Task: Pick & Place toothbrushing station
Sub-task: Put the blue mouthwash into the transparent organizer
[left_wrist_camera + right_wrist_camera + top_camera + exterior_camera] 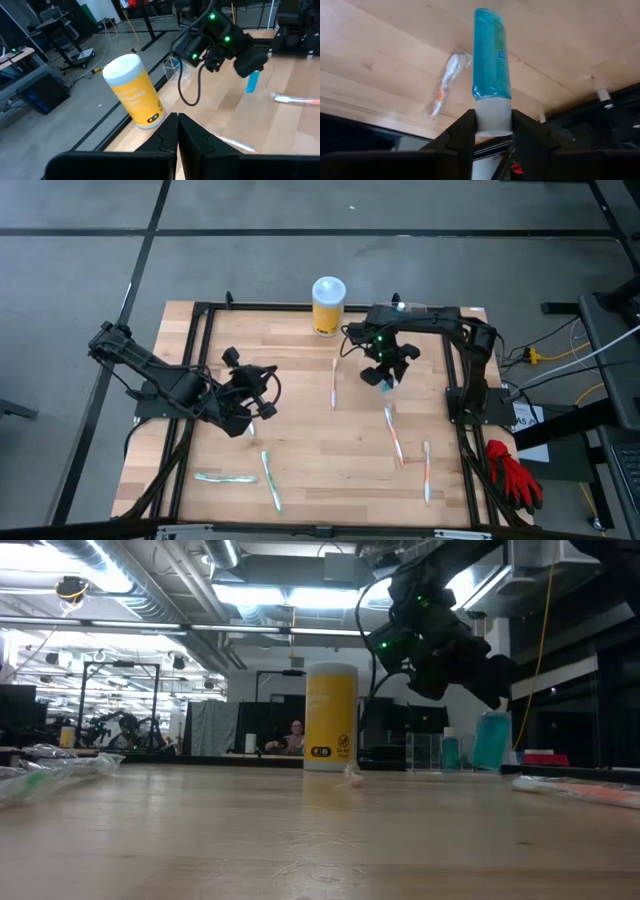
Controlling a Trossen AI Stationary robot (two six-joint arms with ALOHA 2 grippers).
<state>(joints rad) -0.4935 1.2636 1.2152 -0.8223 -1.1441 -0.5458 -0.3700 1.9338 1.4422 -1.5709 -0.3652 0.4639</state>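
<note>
Right wrist view: right claw (492,131) around blue tube (491,55)

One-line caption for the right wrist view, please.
Right pincer grips a blue tube by its white cap above the wooden table.

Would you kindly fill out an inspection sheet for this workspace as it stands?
Surface: wooden table in a black frame.
Job's things: clear station, upright, apart from both grippers.
Clutter: yellow canister at the far edge; several toothbrushes lying scattered.
Grippers: right gripper raised above the table, fingers shut on the white cap of a blue tube; left gripper shut, empty.
Cables: yellow cable on the floor right of the table.
Surroundings: red glove beside the table's right edge; a person far behind.
</note>
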